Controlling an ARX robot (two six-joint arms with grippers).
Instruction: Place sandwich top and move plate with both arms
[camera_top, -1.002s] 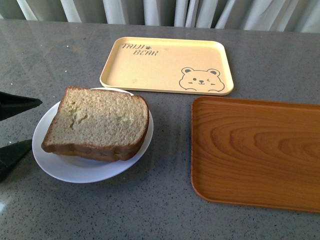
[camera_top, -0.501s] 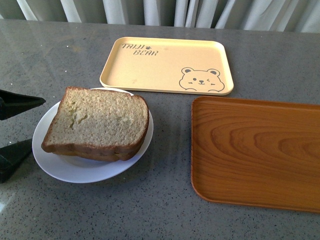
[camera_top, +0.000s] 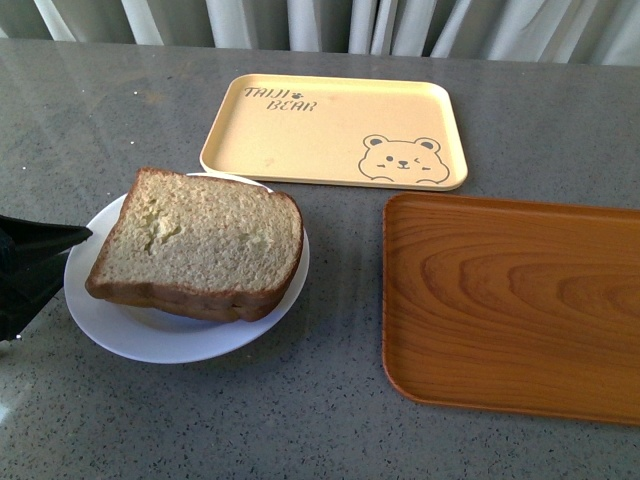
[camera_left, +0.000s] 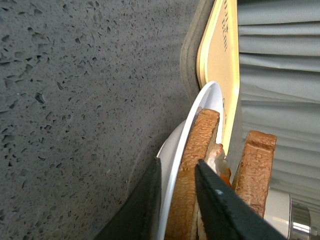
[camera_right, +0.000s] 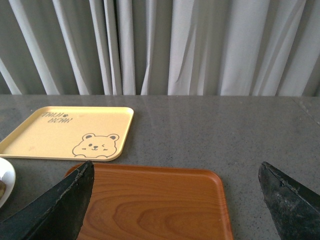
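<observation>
The sandwich top (camera_top: 200, 240) lies flat, speckled face up, on a second bread slice (camera_left: 200, 145), with white and orange filling (camera_left: 220, 162) between them. It is near-square, its slightly longer side running left to right, skewed to the desk (camera_top: 300, 420) edge. The stack sits on the one white plate (camera_top: 150, 345), at the front left. The left claw (camera_left: 177, 161) straddles the plate's left rim beside the bread, one finger under, one over; I cannot tell whether it pinches. The right claw (camera_right: 176, 167) is spread wide in front of the wooden tray (camera_top: 510, 300). There are two trays: the bear-printed beige tray (camera_top: 330, 130) lies behind.
</observation>
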